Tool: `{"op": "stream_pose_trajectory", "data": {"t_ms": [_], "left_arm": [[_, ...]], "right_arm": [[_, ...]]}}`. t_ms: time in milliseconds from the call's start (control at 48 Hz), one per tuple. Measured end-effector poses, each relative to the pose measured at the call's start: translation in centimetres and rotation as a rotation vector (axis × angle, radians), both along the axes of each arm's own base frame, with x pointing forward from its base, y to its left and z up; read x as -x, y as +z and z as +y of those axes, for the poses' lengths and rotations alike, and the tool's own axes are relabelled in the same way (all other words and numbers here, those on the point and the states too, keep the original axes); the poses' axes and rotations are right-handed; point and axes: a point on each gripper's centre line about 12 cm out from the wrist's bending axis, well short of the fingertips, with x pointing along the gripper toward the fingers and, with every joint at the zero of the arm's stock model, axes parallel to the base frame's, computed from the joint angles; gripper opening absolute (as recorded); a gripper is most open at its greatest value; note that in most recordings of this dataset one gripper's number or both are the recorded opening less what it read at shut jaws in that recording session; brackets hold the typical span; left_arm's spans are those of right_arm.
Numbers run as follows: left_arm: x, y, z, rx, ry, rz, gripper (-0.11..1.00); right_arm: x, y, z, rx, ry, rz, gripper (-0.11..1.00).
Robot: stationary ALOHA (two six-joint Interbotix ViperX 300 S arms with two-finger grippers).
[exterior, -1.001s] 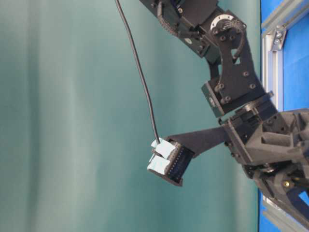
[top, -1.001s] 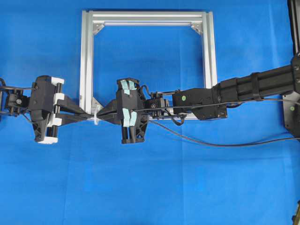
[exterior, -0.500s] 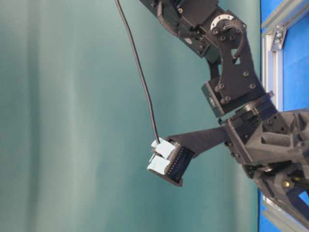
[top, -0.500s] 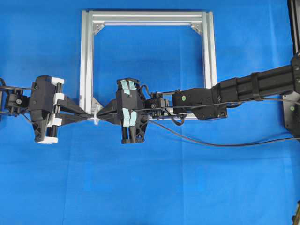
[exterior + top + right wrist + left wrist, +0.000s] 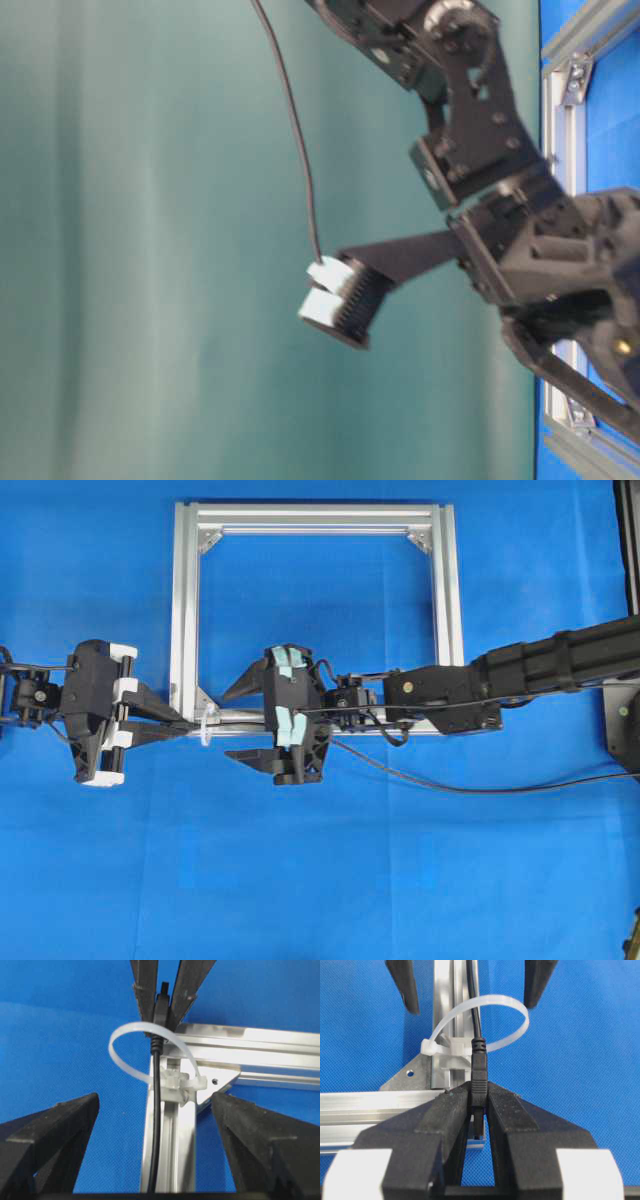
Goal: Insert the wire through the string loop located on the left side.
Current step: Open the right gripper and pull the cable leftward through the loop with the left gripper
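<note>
The wire (image 5: 476, 1007) runs through the string loop (image 5: 485, 1020), and its plug (image 5: 478, 1077) sits on the left side, clenched between the fingers of the left gripper (image 5: 479, 1110). The right gripper (image 5: 155, 1155) stands released, its jaws spread wide to either side of the wire and touching nothing. The loop hangs at the lower left corner of the metal frame (image 5: 185, 610).

The wire looks light and limp: it will sag and swing wherever it is not held, so the stiff plug is the sensible place to grip, as the left gripper does. The thin cord behind it would likely slip or kink under a hard pinch. The loop seems springy yet flimsy; a sideways tug could bend it. In the table-level view the blur hides the plug, so the grip is judged from the wrist views.
</note>
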Motion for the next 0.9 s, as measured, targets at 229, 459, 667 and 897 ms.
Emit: {"op": "stream_pose_trajectory", "data": {"t_ms": [229,459,667,897], "left_arm": [[1.5,0.3,0.2,0.0,0.0,0.0,0.07],[4.6,1.8,0.5,0.013,-0.002,-0.028,0.07],[6.3,3.3,0.5,0.049,0.003,0.044,0.07],[8.5,5.8,0.5,0.086,-0.001,0.038,0.07]], "right_arm": [[0.9,0.2,0.0,0.0,0.0,0.006,0.91],[1.1,0.2,0.0,-0.001,-0.001,0.006,0.91],[1.0,0.2,0.0,0.0,0.0,0.006,0.91],[1.0,0.2,0.0,-0.001,-0.001,0.005,0.91]]}}
